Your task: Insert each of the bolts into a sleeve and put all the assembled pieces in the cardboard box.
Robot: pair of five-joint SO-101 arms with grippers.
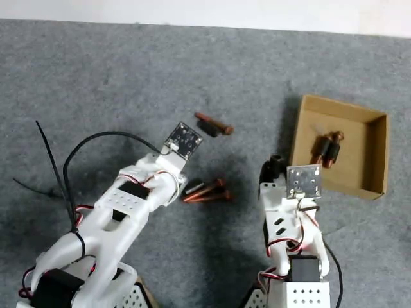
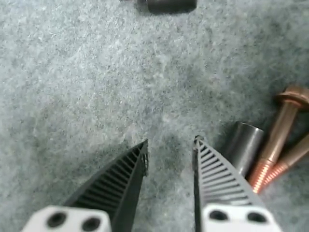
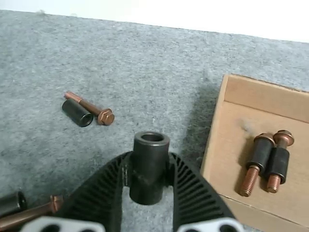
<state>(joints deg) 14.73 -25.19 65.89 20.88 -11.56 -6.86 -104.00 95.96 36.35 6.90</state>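
Note:
My right gripper (image 3: 149,163) is shut on a black sleeve (image 3: 149,166), held upright with its open end up, just left of the cardboard box (image 3: 265,96). Two assembled bolt-and-sleeve pieces (image 3: 266,162) lie side by side in the box (image 1: 359,174). My left gripper (image 2: 170,145) is open just above the carpet, with nothing between its fingers. Beside one finger lie a loose black sleeve (image 2: 244,145) and two copper bolts (image 2: 280,140). Farther off, another bolt (image 1: 216,124) lies against another sleeve (image 1: 207,129).
Grey carpet covers the whole table. A black cable (image 1: 54,163) from the left arm (image 1: 128,205) trails over the carpet at the left. Open carpet lies between the two arms and beyond the far bolt.

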